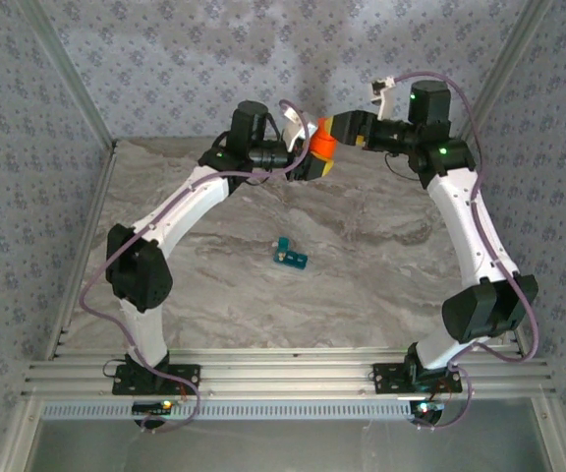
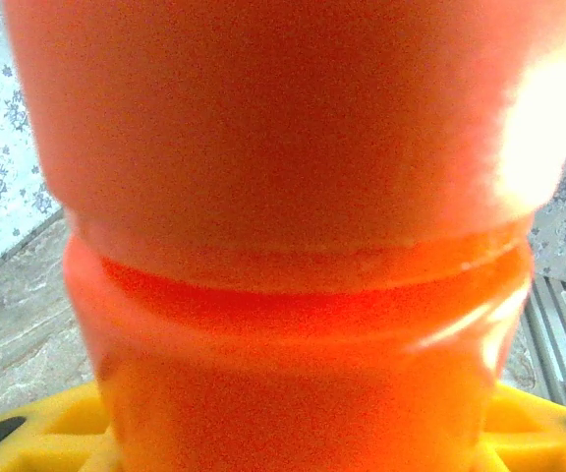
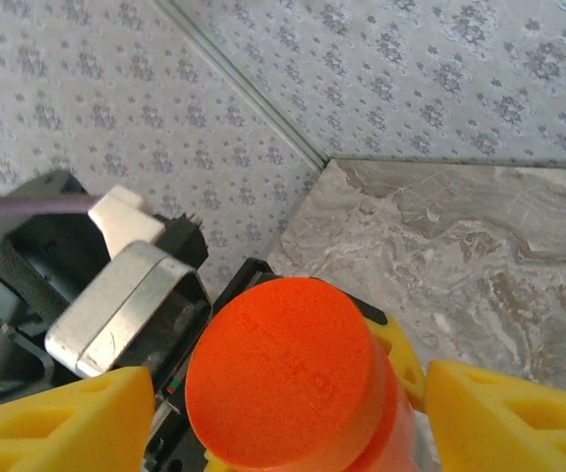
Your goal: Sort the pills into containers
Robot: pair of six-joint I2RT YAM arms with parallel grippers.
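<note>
While the left gripper [image 1: 315,165] clamps the orange bottle [image 2: 293,197], the right gripper [image 3: 288,418] stands apart around its cap [image 3: 278,364] (embossed lettering unreadable). A teal pill box [image 1: 290,258] lies on the counter [image 1: 391,285].

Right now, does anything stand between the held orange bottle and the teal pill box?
Nothing visible does. The left gripper holds the orange bottle up at the far side, and the open right gripper straddles its cap. Only bare marble table lies between it and the teal pill box.
</note>
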